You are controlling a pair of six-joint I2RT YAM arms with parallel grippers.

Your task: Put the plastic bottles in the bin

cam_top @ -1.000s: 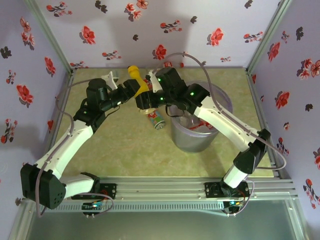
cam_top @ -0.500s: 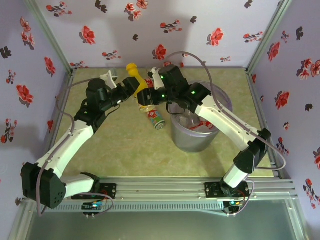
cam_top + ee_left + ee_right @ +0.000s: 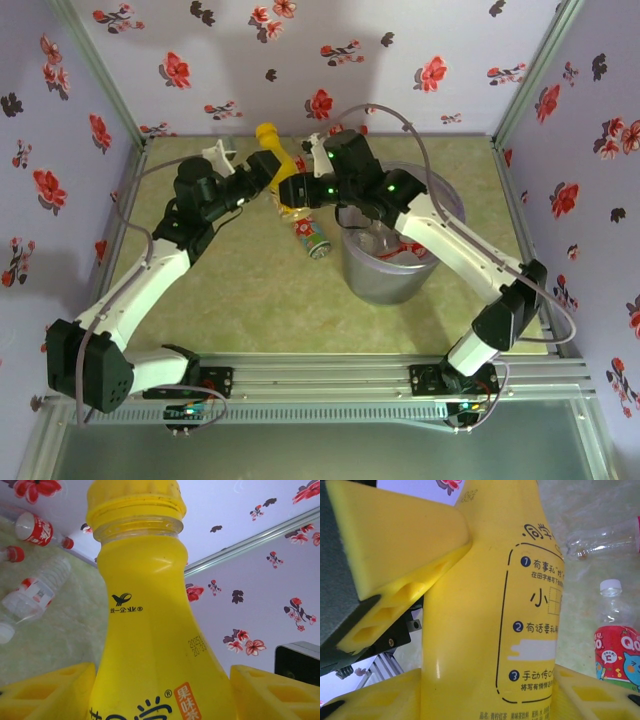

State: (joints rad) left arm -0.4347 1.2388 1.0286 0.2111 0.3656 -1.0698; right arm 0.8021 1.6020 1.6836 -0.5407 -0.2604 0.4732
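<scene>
Mid-air handover: right gripper (image 3: 292, 192) now pinches the yellow bottle (image 3: 272, 150), left gripper (image 3: 258, 180) loosening around it — can't tell if released. Bin (image 3: 445, 200) next.

Yellow bottle (image 3: 150, 630) — red-flowered lilac walls (image 3: 420, 100)

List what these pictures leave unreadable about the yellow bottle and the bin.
Top external: the lower body of the yellow bottle, covered by the left gripper and right gripper; which one bears it cannot be told.
Top external: how many bottles lie in the bin; the right arm crosses its mouth.
Left wrist: the bottle's base, cut off by the bottom edge.
Right wrist: its cap, cut off by the top edge.
</scene>
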